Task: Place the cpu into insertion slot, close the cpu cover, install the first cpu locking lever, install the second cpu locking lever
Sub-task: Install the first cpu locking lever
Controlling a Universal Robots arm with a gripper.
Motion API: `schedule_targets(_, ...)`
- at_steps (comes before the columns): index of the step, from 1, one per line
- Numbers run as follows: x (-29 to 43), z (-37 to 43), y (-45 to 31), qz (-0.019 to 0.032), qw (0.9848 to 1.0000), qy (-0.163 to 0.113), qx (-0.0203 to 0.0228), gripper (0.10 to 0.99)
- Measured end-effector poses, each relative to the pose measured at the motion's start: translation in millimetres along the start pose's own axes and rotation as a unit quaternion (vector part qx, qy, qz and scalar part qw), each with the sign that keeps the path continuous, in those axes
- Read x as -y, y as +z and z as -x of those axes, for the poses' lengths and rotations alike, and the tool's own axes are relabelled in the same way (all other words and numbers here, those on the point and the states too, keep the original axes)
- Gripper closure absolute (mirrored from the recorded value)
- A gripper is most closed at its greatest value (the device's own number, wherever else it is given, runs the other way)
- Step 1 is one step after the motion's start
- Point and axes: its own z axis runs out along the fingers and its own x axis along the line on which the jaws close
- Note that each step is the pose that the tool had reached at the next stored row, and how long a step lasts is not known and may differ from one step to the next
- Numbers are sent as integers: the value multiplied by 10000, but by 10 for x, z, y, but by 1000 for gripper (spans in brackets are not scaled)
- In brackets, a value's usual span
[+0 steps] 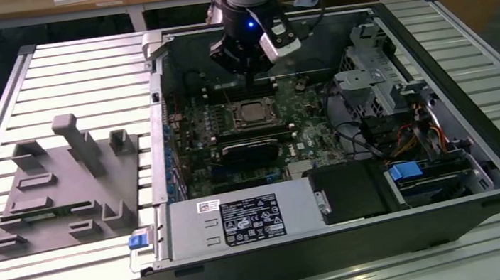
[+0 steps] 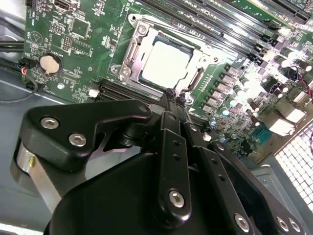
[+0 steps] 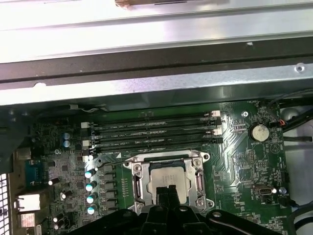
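Two steps done: cpu (image 2: 165, 63) sits in your insertion slot (image 2: 141, 25), mid motherboard (image 2: 80, 32); cpu cover (image 2: 131, 55) looks closed over it.
Levers: latching unclear.
Gripper (image 2: 175, 96): jaws closed, at slot's edge.

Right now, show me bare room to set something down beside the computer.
Bare slatted table lies beyond the grey fixture and on its near side, at the exterior view's left. Inside the computer case it is crowded: the gripper hangs above the cpu.
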Motion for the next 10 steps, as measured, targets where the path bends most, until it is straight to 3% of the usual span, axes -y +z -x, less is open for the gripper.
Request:
schedule_targets(7, 4, -20, 0, 33, 9999, -92, 81, 980)
schedule_targets(10, 5, -24, 0, 50, 9998, -147, 145, 980)
